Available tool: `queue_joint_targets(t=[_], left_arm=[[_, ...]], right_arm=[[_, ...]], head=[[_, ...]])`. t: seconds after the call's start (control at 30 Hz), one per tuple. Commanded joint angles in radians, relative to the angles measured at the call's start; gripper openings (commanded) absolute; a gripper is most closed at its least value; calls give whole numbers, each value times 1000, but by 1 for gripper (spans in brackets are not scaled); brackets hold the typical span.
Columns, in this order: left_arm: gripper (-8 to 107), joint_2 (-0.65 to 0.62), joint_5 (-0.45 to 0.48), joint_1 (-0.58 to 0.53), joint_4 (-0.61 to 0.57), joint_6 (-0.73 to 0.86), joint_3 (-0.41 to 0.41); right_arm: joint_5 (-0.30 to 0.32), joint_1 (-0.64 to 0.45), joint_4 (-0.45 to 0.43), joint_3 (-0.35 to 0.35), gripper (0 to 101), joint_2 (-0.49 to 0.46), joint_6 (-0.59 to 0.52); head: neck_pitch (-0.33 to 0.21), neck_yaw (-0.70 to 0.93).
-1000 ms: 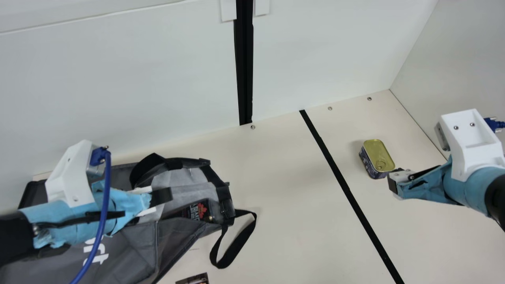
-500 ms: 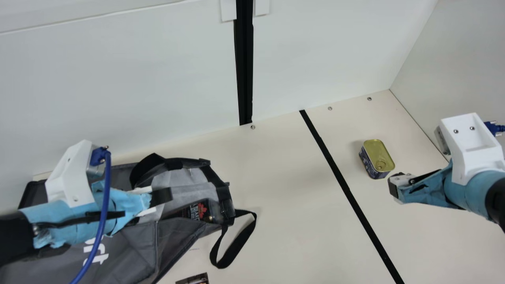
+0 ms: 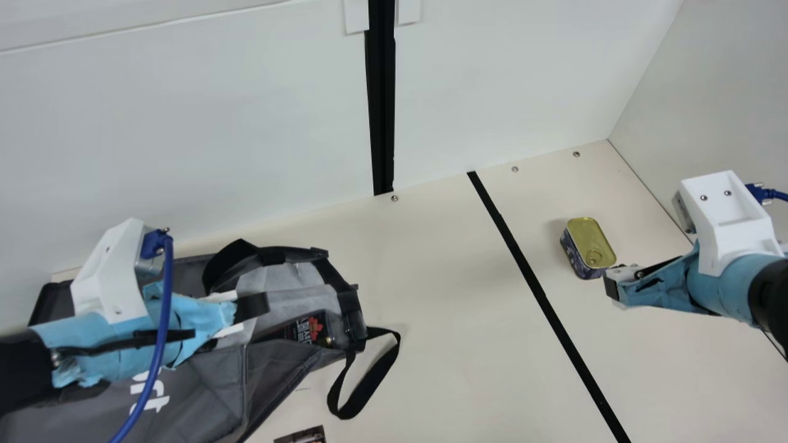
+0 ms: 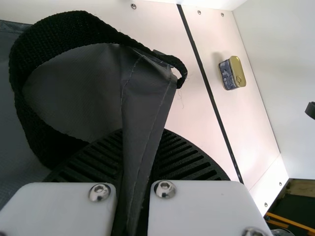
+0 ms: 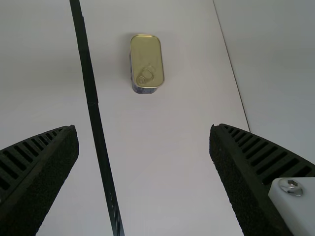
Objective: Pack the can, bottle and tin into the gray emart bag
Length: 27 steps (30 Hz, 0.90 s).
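At the main view's left, my left gripper [image 3: 251,306] is over the gray bag [image 3: 209,381]; in the left wrist view my left gripper [image 4: 135,182] is shut on a fold of the bag's edge [image 4: 142,108]. A dark can or bottle with a red leaf mark [image 3: 316,329] lies inside the bag's mouth. My right gripper [image 3: 612,286] hovers just in front of the gold-topped tin [image 3: 591,243]. Seen from the right wrist, my right gripper [image 5: 143,135] is open, nothing between its fingers, and the tin [image 5: 146,59] stands on the table beyond them.
A black strap loop [image 3: 369,375] spreads on the cream table [image 3: 443,295] beside the bag. Part of a dark printed item [image 3: 301,435] shows at the bottom edge. Black tape [image 3: 542,295] crosses the table left of the tin; white walls rise behind and at the right.
My right gripper dipped slightly toward the near side, then rose back and shifted a little left. My left gripper, the bag and the tin have stayed where they were.
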Motion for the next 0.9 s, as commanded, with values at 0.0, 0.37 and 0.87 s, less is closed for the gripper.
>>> queue_joint_targets(t=[0.0,0.37,0.87], left_arm=[[10,0,0,0,0,0,0],[10,0,0,0,0,0,0],[10,0,0,0,0,0,0]], right_arm=[[-6,-6,2,-5,91,13,-5],[-48,-25,18,-46,91,114,-39],[-79,-21,49,-123,91,259,-76]], head=[[-23,-2],[-23,-2],[-23,-2]])
